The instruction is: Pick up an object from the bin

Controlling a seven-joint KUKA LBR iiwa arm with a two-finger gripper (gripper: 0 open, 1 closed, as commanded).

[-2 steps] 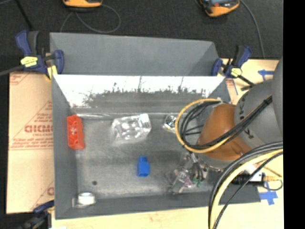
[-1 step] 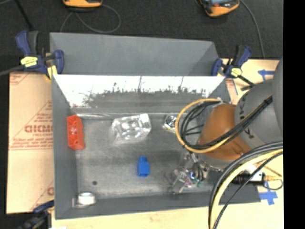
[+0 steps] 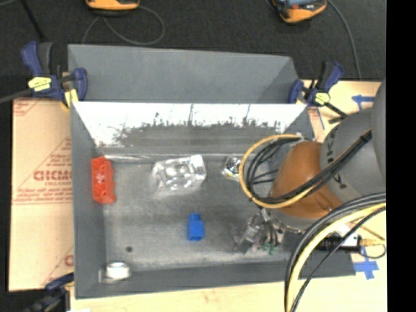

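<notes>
My gripper [image 3: 255, 238] reaches down at the bin's lower right, under the arm's orange cover, with its tip close to the floor. A small blue block [image 3: 195, 227] lies to its left, apart from it. A shiny silver piece [image 3: 232, 168] rests above the gripper near the middle of the bin. A clear plastic piece [image 3: 178, 173] lies left of that.
A red block [image 3: 103, 180] lies against the left wall. A small white cap [image 3: 116, 271] sits in the lower left corner. The arm and its cables cover the bin's right side.
</notes>
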